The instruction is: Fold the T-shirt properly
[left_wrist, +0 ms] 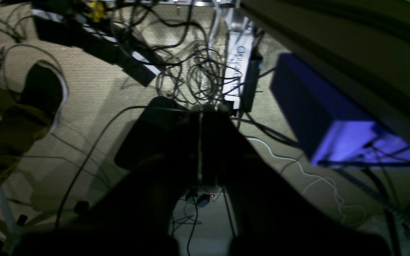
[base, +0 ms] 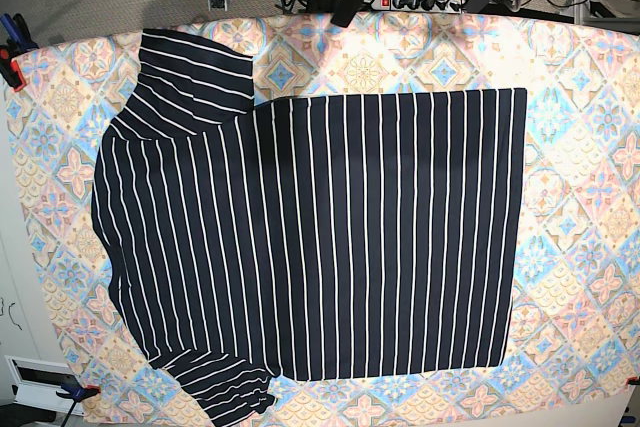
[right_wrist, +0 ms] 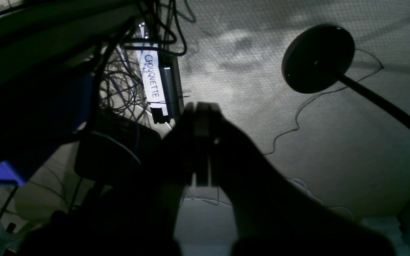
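T-shirt [base: 310,247] lies flat and unfolded on patterned cloth [base: 580,147] over tabletop, sleeves at base view's left. Left tool [left_wrist: 199,142] and right tool [right_wrist: 201,149] both closed, empty, off the tabletop, facing floor cables. Looks like pre-fold; next needs tools over shirt edge, opened to pinch.

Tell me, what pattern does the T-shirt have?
The T-shirt is dark navy with thin white stripes, best seen in the base view.

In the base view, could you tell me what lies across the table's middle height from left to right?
Patterned cloth → T-shirt, shoulder end then striped body to its straight hem → patterned cloth again at the right edge.
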Robot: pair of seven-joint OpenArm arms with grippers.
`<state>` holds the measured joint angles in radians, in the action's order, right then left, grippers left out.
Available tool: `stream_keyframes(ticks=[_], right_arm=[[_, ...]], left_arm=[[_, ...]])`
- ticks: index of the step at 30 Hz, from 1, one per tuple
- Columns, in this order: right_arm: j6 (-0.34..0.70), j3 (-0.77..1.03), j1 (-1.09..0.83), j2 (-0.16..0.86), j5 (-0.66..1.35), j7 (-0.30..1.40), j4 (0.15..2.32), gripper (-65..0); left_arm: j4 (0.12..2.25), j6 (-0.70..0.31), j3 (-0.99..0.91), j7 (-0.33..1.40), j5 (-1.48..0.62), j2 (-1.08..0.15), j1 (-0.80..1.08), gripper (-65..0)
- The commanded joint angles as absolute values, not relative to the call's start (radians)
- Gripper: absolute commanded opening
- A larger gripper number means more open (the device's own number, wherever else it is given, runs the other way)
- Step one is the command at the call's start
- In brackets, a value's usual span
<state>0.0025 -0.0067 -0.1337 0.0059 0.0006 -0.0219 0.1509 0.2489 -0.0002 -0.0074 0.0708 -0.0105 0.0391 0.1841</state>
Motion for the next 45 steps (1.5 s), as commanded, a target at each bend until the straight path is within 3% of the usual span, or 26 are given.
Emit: stream_keyframes(ticks=[1, 32, 38, 45], right_arm=[[0.002, -0.008, -0.140, 0.012, 0.001, -0.027, 0.153, -64.8], [0.002, -0.008, -0.173, 0.015, 0.001, -0.027, 0.154, -64.8], [0.002, -0.008, -0.231, 0.056, -0.001, -0.030, 0.173, -64.8], [0.002, -0.008, -0.341, 0.076, -0.001, -0.028, 0.297, -64.9]], left_arm=[[0.252, -0.002, -0.008, 0.073, -0.008, 0.044, 0.194, -65.0], [0.254, -0.002, -0.008, 0.070, -0.008, 0.035, 0.211, -65.0], [0.255, -0.002, -0.008, 0.070, -0.008, -0.007, 0.271, -65.0], [0.417, -0.002, -0.004, 0.070, -0.005, -0.047, 0.387, -65.0]])
